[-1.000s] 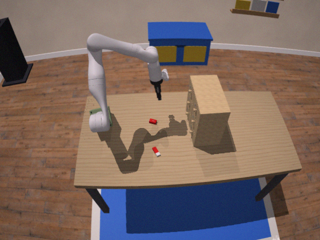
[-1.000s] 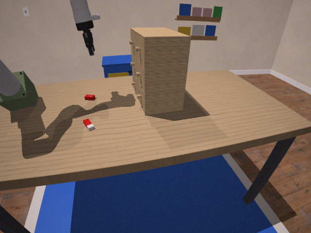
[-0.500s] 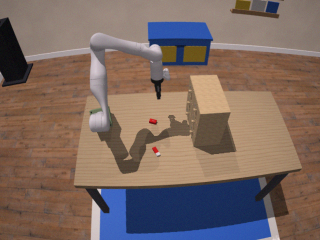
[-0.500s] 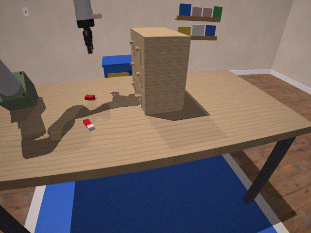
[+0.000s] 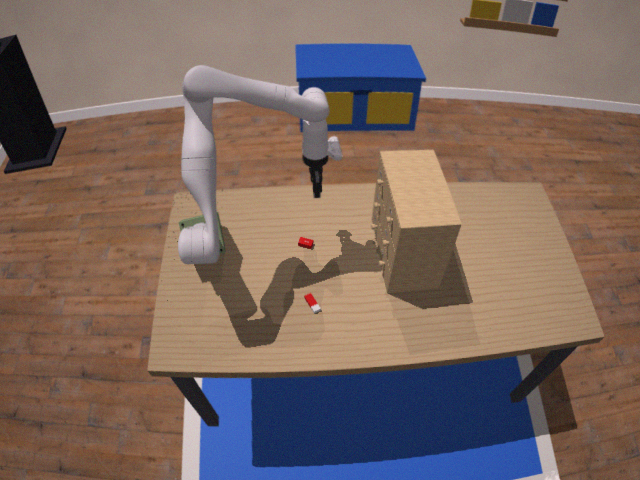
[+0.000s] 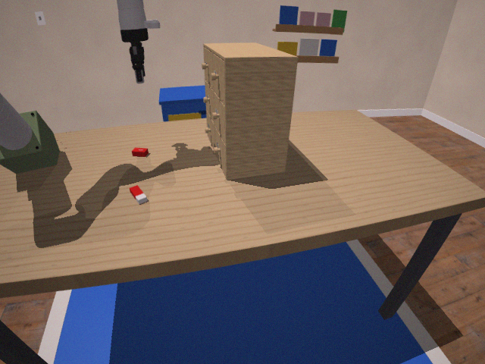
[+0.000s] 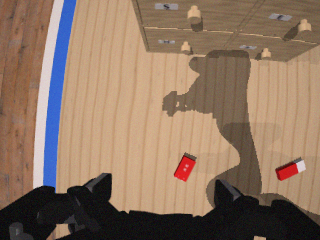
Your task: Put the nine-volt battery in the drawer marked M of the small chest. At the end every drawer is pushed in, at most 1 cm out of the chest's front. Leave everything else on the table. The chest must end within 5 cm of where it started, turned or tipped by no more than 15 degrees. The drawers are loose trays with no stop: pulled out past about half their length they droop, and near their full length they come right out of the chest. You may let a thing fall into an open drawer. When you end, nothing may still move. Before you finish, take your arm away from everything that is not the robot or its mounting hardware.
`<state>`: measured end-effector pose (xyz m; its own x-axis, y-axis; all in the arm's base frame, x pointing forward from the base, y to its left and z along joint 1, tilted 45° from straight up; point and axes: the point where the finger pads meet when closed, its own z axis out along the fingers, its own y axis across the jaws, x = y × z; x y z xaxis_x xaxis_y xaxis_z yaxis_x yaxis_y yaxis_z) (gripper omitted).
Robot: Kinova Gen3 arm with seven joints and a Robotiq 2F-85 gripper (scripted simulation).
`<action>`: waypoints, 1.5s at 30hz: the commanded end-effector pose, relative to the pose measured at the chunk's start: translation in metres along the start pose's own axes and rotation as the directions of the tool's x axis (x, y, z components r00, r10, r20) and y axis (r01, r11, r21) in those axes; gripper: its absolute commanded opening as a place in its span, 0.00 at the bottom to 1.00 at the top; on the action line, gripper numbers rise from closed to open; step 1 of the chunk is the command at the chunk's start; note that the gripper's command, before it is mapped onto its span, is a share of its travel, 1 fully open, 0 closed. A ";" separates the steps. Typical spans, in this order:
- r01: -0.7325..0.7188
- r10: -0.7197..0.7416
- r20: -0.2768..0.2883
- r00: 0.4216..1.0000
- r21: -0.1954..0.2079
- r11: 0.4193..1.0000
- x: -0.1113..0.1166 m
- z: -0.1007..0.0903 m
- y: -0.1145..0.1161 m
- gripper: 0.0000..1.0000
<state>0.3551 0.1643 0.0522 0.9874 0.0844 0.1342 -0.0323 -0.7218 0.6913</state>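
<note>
Grey drawer labels (image 7: 166, 6) on the chest (image 7: 220, 0) are too blurred to read.

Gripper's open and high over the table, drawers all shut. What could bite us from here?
Two small red items lie close together: an all-red block and a red-and-white one. Which is the battery is hard to tell, so a wrong pick is likely. The drawer labels are unreadable now, so M could be misjudged. The chest stands free, so a hard tug on a knob may drag it.
</note>
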 end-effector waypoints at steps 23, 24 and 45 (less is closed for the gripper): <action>-0.001 0.001 0.005 1.000 0.002 1.000 0.000 -0.001 0.000 1.00; -0.001 0.001 0.005 1.000 0.002 1.000 0.000 -0.001 0.000 1.00; 0.010 -0.010 0.005 1.000 0.002 1.000 0.000 -0.001 0.000 1.00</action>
<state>0.3552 0.1644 0.0527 0.9885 0.0852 0.1246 -0.0250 -0.7217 0.6918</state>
